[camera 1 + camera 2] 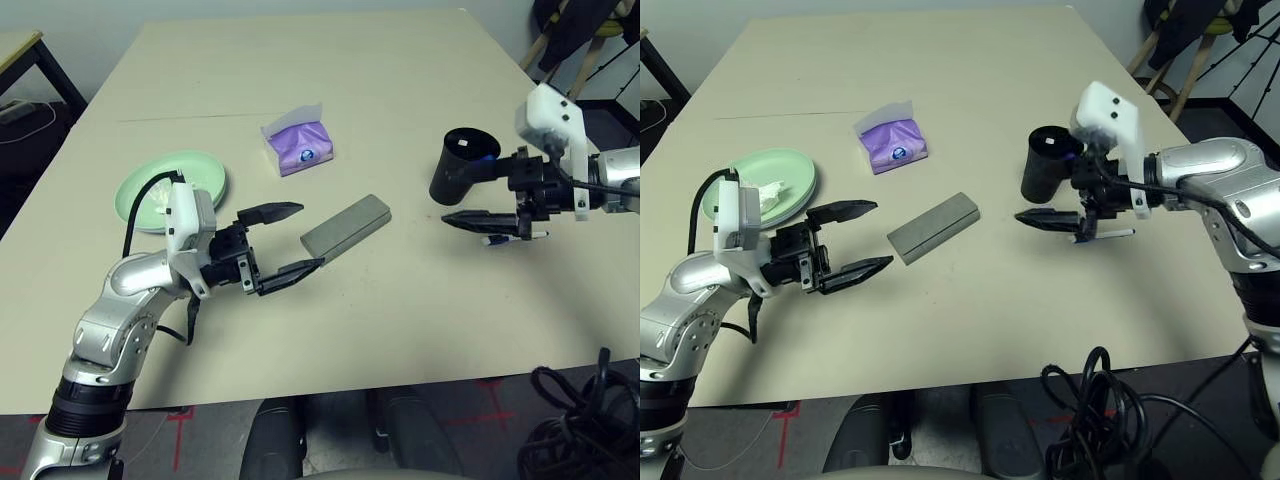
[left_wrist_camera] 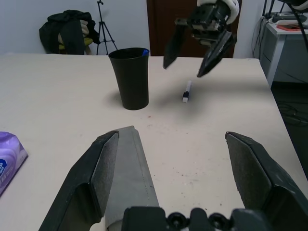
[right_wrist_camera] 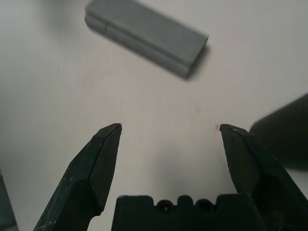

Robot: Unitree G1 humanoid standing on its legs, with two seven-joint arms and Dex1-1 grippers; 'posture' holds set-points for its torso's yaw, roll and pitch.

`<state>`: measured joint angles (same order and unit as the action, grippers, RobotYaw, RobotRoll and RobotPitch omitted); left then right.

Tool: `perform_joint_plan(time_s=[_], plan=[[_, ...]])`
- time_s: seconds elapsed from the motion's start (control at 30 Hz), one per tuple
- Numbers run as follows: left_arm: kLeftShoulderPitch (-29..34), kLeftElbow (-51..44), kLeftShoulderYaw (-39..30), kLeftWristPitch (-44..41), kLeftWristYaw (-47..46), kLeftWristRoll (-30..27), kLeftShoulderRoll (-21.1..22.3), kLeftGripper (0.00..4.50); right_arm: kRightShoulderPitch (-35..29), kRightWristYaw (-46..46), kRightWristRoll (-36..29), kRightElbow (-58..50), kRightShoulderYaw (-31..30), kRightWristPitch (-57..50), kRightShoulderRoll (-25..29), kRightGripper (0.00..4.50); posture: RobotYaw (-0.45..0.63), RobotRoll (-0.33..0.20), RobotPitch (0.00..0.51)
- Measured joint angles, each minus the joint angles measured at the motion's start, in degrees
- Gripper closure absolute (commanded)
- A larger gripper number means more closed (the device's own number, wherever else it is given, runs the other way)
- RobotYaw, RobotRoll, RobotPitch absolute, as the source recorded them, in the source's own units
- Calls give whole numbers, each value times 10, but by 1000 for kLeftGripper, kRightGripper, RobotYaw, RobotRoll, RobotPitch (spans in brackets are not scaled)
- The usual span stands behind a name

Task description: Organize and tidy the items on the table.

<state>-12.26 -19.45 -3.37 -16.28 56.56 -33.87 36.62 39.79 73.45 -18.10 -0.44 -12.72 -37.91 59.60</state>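
Note:
My left gripper (image 1: 311, 235) is open at the near end of the grey glasses case (image 1: 348, 225), which lies flat mid-table; both fingers are well above the table. My right gripper (image 2: 183, 70) hangs open, empty, well above the white marker pen (image 2: 186, 91) that lies on the table (image 1: 400, 320). The black cup (image 1: 460, 165) stands upright beside that gripper, with something blue at its rim. A pale green plate (image 1: 785, 165) at the left holds crumpled white tissue (image 1: 770, 192).
A purple tissue pack (image 1: 298, 145) sits behind the case. A thin seam (image 1: 200, 117) crosses the far half of the table. Off the table are a dark-legged side table (image 1: 20, 50) at back left, chair legs (image 1: 580, 40) at back right and black cables (image 1: 580, 420) on the floor.

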Motion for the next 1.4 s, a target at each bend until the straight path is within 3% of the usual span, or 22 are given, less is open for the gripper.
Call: perform_joint_plan(time_s=[0.23, 0.5, 0.93, 1.4], plan=[[0, -2, -1, -3, -2, 0, 0, 0, 25, 60, 123, 96, -74, 92, 24, 18, -17, 0, 125], [-3, -3, 0, -6, -12, 0, -3, 0, 120, 98, 243, 240, -132, 223, -36, 18, -9, 0, 127], [1, -23, -1, -8, -31, 0, -4, 0, 201, 125, 374, 435, -181, 405, -116, 18, 24, 0, 129], [9, -25, -1, -13, -41, 0, -4, 0, 228, 119, 465, 528, -205, 558, -145, 18, 41, 0, 137]])
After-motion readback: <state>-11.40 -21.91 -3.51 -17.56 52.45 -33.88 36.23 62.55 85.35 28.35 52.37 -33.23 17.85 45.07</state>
